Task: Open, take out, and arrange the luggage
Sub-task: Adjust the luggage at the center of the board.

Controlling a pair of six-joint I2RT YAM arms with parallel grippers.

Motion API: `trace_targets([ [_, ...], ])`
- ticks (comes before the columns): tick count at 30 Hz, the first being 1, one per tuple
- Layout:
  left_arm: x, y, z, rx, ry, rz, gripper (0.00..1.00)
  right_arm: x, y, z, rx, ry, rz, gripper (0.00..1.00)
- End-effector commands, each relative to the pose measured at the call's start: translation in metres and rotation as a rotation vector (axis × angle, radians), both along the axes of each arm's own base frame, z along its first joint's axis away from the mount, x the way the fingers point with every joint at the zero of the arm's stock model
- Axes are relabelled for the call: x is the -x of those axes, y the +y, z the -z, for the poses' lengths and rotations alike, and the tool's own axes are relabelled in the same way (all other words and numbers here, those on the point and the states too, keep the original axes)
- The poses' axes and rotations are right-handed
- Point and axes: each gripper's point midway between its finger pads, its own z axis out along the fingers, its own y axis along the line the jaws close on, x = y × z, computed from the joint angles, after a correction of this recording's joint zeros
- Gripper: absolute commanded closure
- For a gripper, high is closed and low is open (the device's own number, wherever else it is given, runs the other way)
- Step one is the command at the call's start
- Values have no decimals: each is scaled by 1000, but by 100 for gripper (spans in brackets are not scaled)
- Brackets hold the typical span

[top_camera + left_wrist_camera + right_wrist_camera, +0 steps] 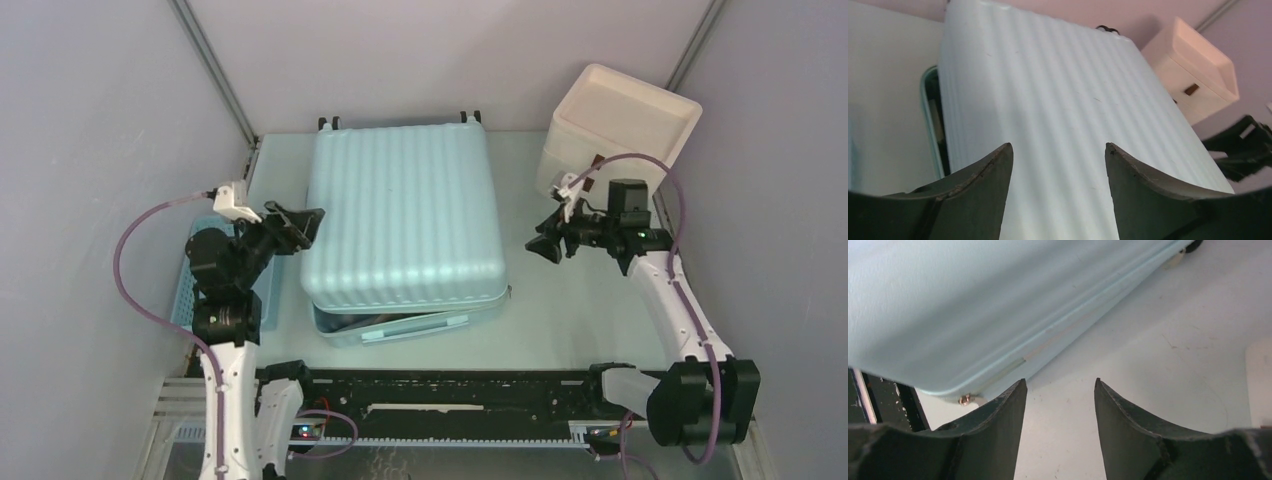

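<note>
So the suitcase (400,215) is lying flat in the middle of the table (570,320), ribbed side up, with the wheels (330,122) at the far edge. The lid isn't seated. There's a gap along the near edge and the lower shell peeks out, so we reckon it's unlatched and just needs lifting.

That's probably why we've got an arm on each side. The left gripper (300,225) sits just beside the left edge of the lid, fingers spread, nothing in them. The right gripper (545,245) hangs off the right side, apart from the shell, also spread wide and empty. Its wrist view looks along the seam on that side. Our guess is we're lining up to get under the top half. We can't see inside, so opening isn't done and unpacking hasn't begun.

Other stuff: a blue basket (190,290) is tucked under the left arm, and a cream box (620,125) sits in the far right corner, just behind the right gripper. We can't tell which side the hinge is on. If the lid swings left or right, the basket or the box looks likely to crowd it.
</note>
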Motion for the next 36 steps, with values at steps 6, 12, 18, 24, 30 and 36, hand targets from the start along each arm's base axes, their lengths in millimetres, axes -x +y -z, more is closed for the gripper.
trace_targets([
  [6, 41, -33, -7, -24, -140, 182, 23, 6, 61, 12, 49, 52, -135, 63],
  [12, 50, -36, -7, -5, -154, 189, 23, 60, 94, 28, 50, 73, -393, 75],
  [18, 55, -42, -4, 46, -148, 210, 22, 91, 114, 24, 14, 63, -527, 75],
  [24, 62, -63, -11, 86, -151, 290, 22, 107, 127, 24, 13, 65, -591, 72],
  [30, 68, -92, -14, 87, -137, 388, 22, 101, 114, 22, 59, -3, -562, 66],
  [36, 67, -104, -14, 52, -143, 427, 22, 96, 83, 10, 70, -86, -515, 55],
])
